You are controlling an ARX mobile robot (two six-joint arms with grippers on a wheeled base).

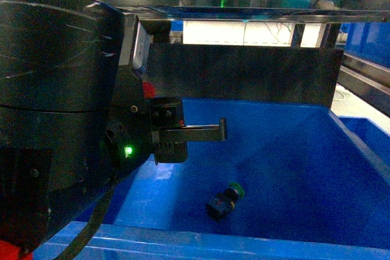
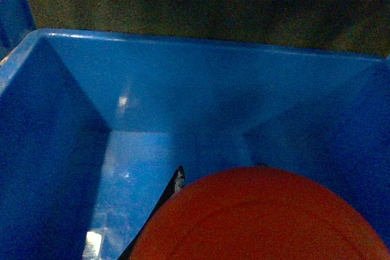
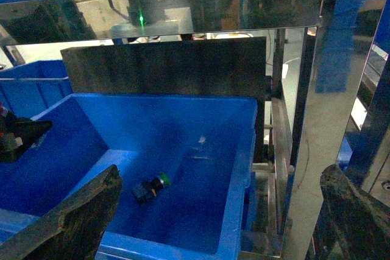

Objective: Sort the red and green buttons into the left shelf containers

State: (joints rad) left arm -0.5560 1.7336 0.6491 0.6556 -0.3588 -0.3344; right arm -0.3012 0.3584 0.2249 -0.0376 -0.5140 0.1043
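Note:
A wide red button cap (image 2: pixel 262 217) fills the bottom of the left wrist view, and my left gripper is shut on it; only one dark fingertip (image 2: pixel 178 178) shows beside the cap. In the head view the left gripper (image 1: pixel 220 131) reaches over the left side of the big blue bin (image 1: pixel 213 240). A green button (image 1: pixel 226 200) lies on its side on the bin floor, also visible in the right wrist view as the green button (image 3: pixel 151 187). My right gripper (image 3: pixel 220 178) stands open and empty in front of the bin.
A dark panel (image 1: pixel 244 74) stands behind the bin under a metal shelf board (image 1: pixel 256 11). Shiny shelf uprights (image 3: pixel 311 150) rise right of the bin. Another blue bin (image 1: pixel 368 129) sits to the right, and one more blue bin (image 3: pixel 27 86) to the left.

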